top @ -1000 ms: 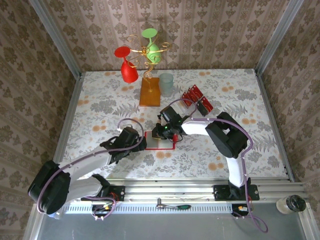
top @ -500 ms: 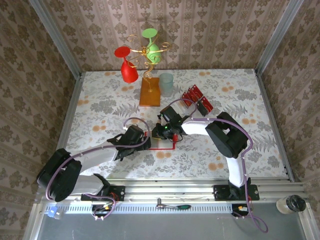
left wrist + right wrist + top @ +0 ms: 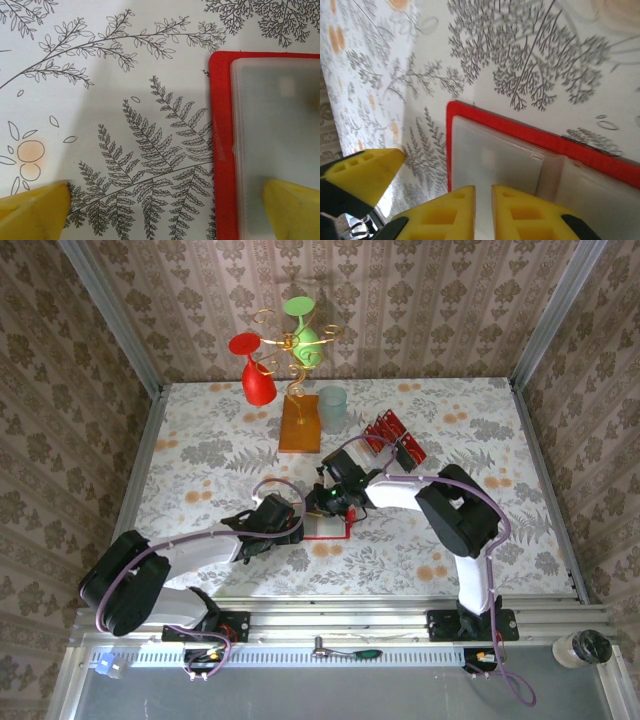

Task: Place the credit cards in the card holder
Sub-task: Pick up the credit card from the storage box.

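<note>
The right gripper (image 3: 483,212) is sitting nearly closed, a thin slit between its fingers, over the pale pocket of the one wallet (image 3: 530,134). We are not able to tell whether it is pinching anything. The left gripper (image 3: 162,215) is standing wide open, straddling the wallet's edge and gripping nothing. The cards (image 3: 384,430) are standing well beyond the right gripper, too small to count.

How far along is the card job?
Done: the card holder lies open, pale pockets up. In hand: the left hand is wide open, straddling one red edge of it; the right hand is nearly shut over the pockets, with no card seen between its fingers. Left: the credit cards sit grouped farther back, and none is visible in a pocket.
</note>
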Available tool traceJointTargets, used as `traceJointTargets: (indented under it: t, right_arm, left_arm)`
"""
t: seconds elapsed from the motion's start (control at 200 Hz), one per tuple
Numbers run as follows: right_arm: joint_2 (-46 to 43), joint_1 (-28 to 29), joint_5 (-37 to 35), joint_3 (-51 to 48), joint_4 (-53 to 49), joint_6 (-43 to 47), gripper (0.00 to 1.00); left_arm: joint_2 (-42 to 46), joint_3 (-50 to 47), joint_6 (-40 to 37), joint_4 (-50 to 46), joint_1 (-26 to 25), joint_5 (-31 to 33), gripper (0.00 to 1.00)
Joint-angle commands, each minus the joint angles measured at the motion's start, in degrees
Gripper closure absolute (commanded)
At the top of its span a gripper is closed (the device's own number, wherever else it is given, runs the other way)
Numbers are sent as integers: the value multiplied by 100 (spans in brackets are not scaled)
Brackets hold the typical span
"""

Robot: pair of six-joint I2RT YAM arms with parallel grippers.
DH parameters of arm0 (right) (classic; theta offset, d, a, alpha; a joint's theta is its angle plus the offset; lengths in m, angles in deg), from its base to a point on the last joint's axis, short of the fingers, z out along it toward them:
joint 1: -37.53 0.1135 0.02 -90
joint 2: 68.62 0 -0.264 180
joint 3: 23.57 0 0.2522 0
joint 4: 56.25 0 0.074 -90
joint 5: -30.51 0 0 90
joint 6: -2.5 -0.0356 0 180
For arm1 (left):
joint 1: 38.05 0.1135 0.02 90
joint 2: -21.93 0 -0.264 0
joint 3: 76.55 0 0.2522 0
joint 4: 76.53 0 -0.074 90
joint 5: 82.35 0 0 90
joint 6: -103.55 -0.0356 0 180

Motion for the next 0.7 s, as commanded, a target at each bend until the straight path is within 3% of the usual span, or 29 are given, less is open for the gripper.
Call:
traceJointTargets:
  t: [0.0, 0.15, 0.305, 0.695]
  right_arm:
    - [-738, -416, -28, -21, -360, 197, 80]
    - [-1459, -941, -425, 169, -1328, 853, 69]
    - [-1805, -1387, -1450, 793, -2799, 1934, 60]
    - [-1402, -1697, -3401, 1783, -4527, 3433, 59]
  left_arm:
    - [-78, 91, 1, -315, -35, 217, 0]
    - [-97, 104, 72, -413, -56, 290, 0]
    - [-105, 104, 120, -442, -82, 339, 0]
    - [-55, 82, 153, -434, -111, 356, 0]
